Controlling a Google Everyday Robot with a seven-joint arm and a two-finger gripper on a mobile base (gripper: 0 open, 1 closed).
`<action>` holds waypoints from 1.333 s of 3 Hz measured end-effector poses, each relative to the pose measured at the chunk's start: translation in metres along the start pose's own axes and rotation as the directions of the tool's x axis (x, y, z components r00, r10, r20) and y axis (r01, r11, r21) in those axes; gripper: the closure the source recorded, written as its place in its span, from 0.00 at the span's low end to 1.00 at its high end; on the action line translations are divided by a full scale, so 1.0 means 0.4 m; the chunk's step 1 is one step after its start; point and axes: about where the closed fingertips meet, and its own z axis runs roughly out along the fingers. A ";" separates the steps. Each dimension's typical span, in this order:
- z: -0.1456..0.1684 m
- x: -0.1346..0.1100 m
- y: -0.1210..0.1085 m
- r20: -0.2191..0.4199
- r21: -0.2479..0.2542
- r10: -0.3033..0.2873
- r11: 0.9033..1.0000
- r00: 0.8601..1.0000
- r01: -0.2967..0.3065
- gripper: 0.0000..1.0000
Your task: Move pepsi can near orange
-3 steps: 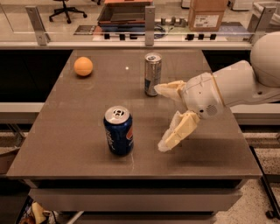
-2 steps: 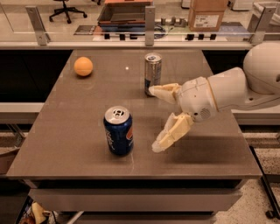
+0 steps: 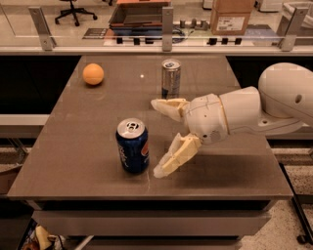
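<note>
Tool [image 3: 156, 137] right of pepsi can [image 3: 132, 146]; arm [image 3: 274, 105] cropped at right.

A slim silver can [image 3: 170, 78] stands upright on the brown table [image 3: 73, 146], cardboard box [image 3: 232, 15] beyond.

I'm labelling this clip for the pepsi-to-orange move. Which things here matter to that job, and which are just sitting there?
Part of the job:
pepsi can, upright near the table front
orange, far left
gripper, open, just right of the pepsi can

Just lying about:
slim silver can, upright behind the gripper
cardboard box, beyond the table
</note>
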 end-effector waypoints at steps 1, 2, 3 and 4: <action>0.039 -0.030 0.020 0.064 -0.009 -0.029 1.000 0.998 0.030 0.00; 0.079 -0.049 0.029 0.130 -0.031 -0.048 0.998 0.990 0.053 0.00; 0.083 -0.053 0.031 0.130 -0.034 -0.052 0.998 0.990 0.057 0.17; 0.087 -0.057 0.034 0.130 -0.037 -0.055 0.997 0.990 0.060 0.41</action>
